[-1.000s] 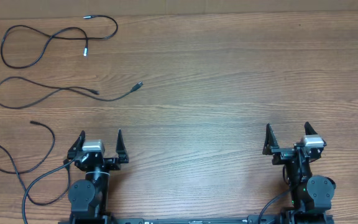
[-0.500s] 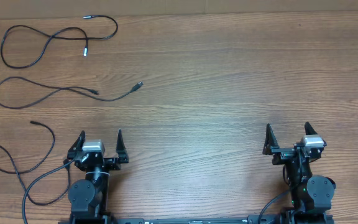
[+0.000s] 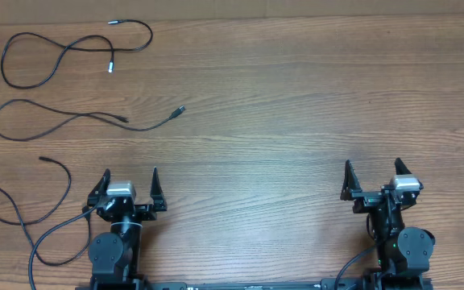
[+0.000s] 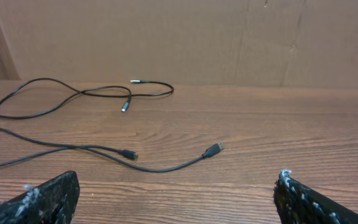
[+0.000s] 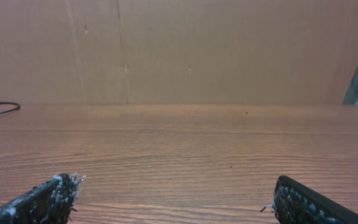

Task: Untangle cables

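Three thin black cables lie apart at the table's left. One looped cable (image 3: 47, 52) with silvery tips lies at the far left back; it also shows in the left wrist view (image 4: 73, 96). A second cable (image 3: 71, 121) runs below it, ending in a plug (image 3: 180, 109), seen in the left wrist view (image 4: 166, 165). A third cable (image 3: 22, 217) curls at the left edge near the front. My left gripper (image 3: 130, 174) is open and empty at the front left. My right gripper (image 3: 372, 166) is open and empty at the front right.
The wooden table (image 3: 296, 105) fills the view. A brown cardboard wall (image 5: 179, 50) stands along the back edge. A short cable end (image 5: 2, 109) shows at the far left in the right wrist view.
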